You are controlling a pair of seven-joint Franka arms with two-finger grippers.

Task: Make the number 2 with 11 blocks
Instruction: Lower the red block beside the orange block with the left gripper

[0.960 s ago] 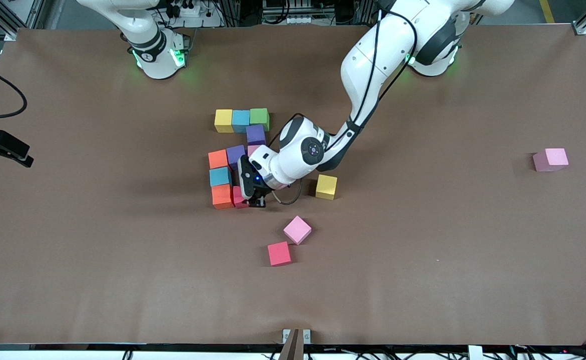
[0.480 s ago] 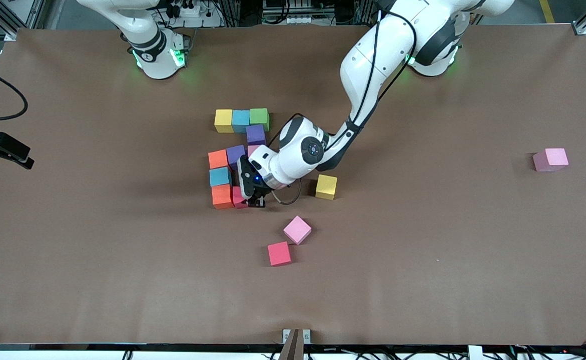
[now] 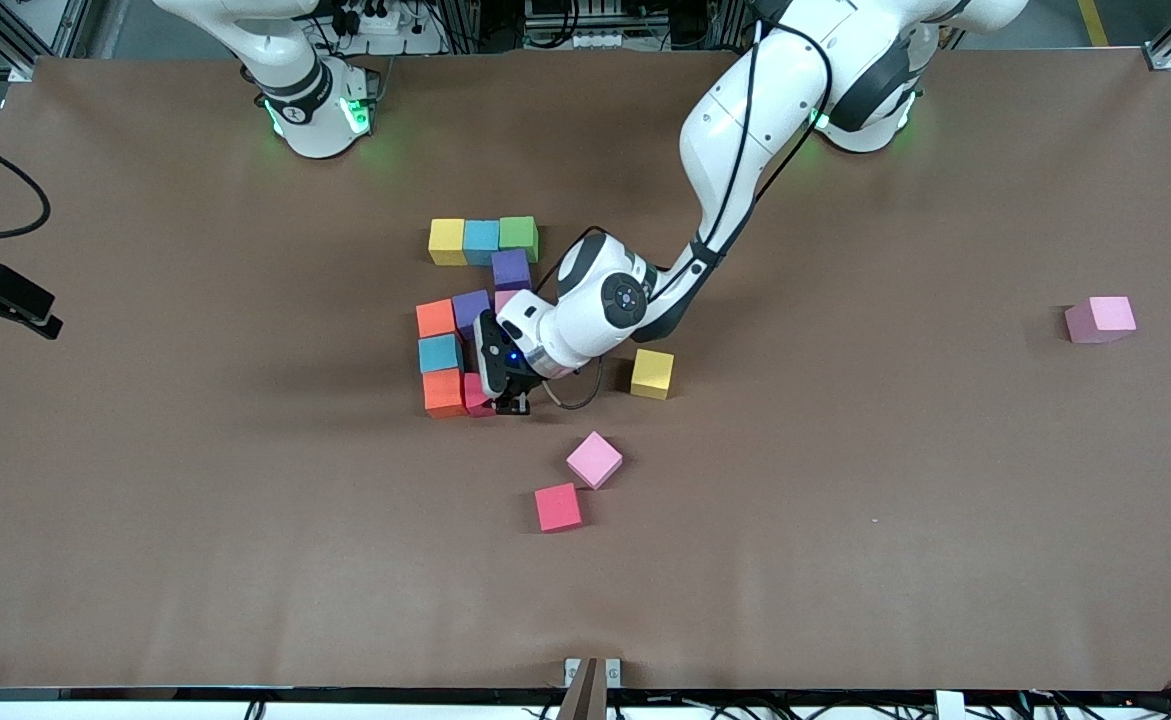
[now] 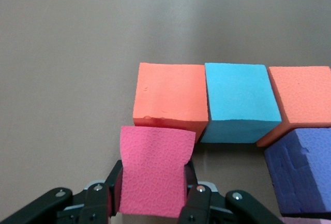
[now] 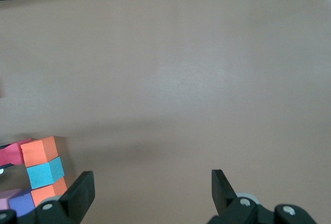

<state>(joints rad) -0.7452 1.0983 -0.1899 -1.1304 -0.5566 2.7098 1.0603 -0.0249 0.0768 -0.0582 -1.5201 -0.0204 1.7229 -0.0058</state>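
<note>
I have the left claw (image 4: 153,203) clamped on a red block (image 4: 155,169), pressing it down beside the orange corner block (image 3: 443,392) of the number 2 (image 3: 475,315)'s bottom row. Next I judge it must let go cleanly and fetch one more block; the right claw (image 5: 150,190) waits wide open and empty over the bench (image 3: 845,520).

Blocks, fourteen in all:
- yellow, two (image 3: 446,240) (image 3: 652,373)
- blue, two (image 3: 481,240) (image 3: 439,353)
- green, one (image 3: 518,236)
- purple, two (image 3: 510,268) (image 3: 469,308)
- orange, two (image 3: 435,318) (image 3: 443,392)
- red, two (image 3: 475,394) (image 3: 557,507)
- pink, three (image 3: 594,460) (image 3: 1102,319)
</note>
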